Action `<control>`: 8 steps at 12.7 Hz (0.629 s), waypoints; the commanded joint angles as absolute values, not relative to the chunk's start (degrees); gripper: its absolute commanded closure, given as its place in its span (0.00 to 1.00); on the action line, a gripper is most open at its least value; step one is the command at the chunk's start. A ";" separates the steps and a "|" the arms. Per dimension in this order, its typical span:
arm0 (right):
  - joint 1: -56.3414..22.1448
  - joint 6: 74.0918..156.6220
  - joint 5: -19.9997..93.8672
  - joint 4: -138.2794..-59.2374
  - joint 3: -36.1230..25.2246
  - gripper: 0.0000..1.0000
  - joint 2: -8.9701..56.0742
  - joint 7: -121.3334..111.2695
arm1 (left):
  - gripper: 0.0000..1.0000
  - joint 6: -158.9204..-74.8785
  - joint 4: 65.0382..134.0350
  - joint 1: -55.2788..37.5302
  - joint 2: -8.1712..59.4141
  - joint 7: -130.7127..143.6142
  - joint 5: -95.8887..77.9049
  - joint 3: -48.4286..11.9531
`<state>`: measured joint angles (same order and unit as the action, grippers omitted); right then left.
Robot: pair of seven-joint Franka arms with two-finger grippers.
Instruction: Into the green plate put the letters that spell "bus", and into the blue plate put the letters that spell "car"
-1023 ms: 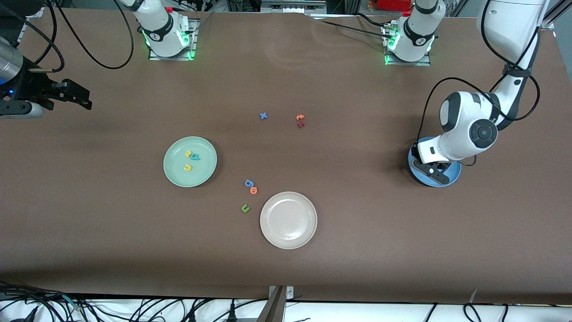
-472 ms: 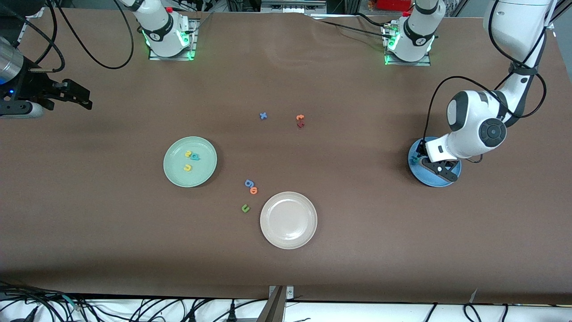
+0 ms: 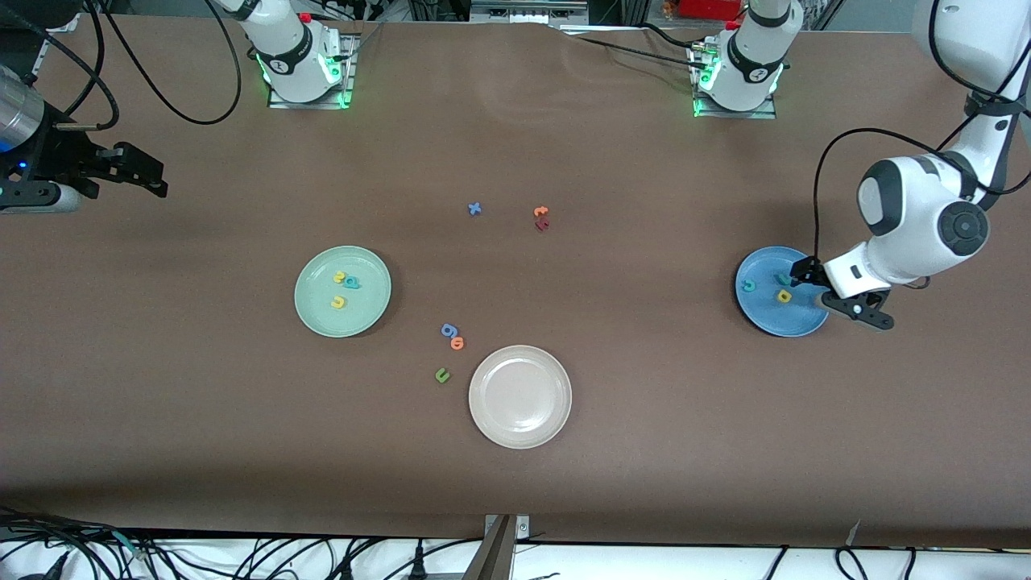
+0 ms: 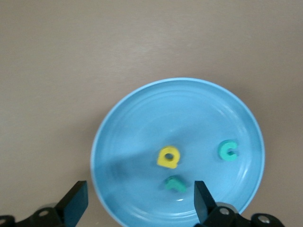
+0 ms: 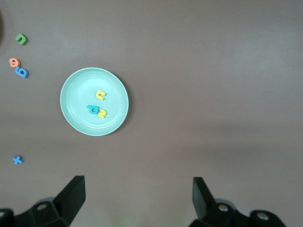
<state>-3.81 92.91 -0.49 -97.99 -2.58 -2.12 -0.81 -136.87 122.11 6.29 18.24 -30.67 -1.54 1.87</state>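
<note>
Lying in the green plate (image 3: 342, 322) toward the right arm's end of the bench (image 3: 644, 403), b (image 3: 352, 282), s (image 3: 340, 277) and u (image 3: 338, 302); sitting in the blue plate (image 3: 793, 322) toward the left arm's end, c (image 3: 748, 285), a (image 3: 784, 296) and r (image 3: 782, 279); resting between them, nearer the front camera, the beige plate (image 3: 520, 431).

White arms (image 3: 918, 221), black claws (green-lit bases).

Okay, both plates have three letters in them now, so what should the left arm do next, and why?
Probably lift the left tool up and pull it clear. Its jaws are open and empty at the blue plate, where the c, a and r lie. The green plate holds b, u and s. The right tool waits open.
</note>
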 commanded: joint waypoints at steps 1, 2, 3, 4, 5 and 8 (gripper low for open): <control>-3.96 91.76 -0.35 -96.77 -2.64 0.00 -2.02 -1.67 | 0.00 -134.49 121.91 6.33 11.19 -31.73 -2.29 1.67; -3.96 91.76 -0.35 -96.77 -2.64 0.00 -2.02 -1.67 | 0.00 -131.17 120.08 6.24 8.90 -31.64 -1.42 1.58; -3.96 91.76 -0.35 -96.77 -2.72 0.00 -2.02 -1.58 | 0.00 -126.78 117.27 5.89 7.48 -31.73 -0.54 1.58; -3.96 91.76 -0.35 -96.77 -2.72 0.00 -2.02 -1.58 | 0.00 -121.26 112.90 5.80 6.77 -31.73 0.60 1.50; -3.96 91.76 -0.35 -96.77 -2.72 0.00 -2.02 -1.58 | 0.00 -114.68 107.72 5.54 6.25 -31.73 1.40 1.32; -3.96 91.76 -0.26 -96.77 -2.72 0.00 -2.02 -1.50 | 0.00 -102.06 97.75 5.19 3.09 -31.38 2.28 0.79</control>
<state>-3.83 92.91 -0.49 -97.96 -2.58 -2.12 -0.81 -107.28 102.74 5.58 4.01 -30.82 0.81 1.07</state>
